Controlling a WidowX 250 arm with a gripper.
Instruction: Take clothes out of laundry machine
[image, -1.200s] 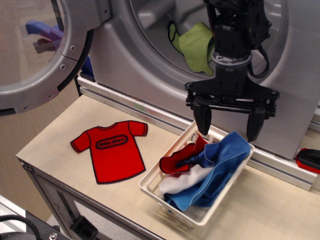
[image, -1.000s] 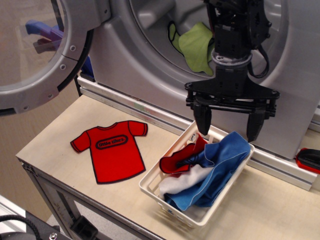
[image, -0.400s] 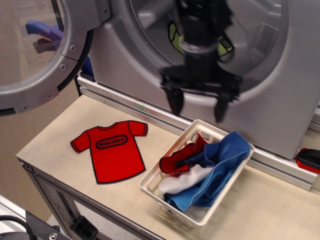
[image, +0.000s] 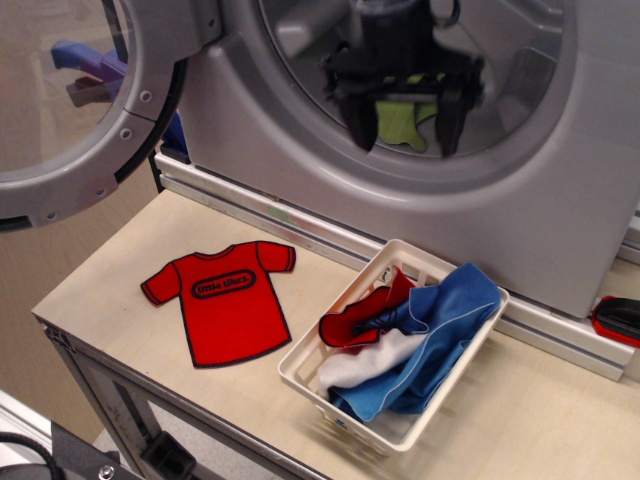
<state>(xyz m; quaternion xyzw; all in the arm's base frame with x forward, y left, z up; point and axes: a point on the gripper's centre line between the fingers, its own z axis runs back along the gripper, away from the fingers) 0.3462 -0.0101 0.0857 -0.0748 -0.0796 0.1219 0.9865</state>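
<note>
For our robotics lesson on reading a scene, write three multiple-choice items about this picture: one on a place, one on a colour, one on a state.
1. Where does the red T-shirt lie?
A. In the basket
B. Flat on the table
C. In the drum

2. What colour is the cloth inside the laundry machine?
A. Lime green
B. Blue
C. White

3. How is the hand?
A. Shut on the blue cloth
B. Out of view
C. Open, empty

Key: B, it lies spread left of the white basket; A, green shows between the fingers; C, the fingers stand apart before the drum opening.
</note>
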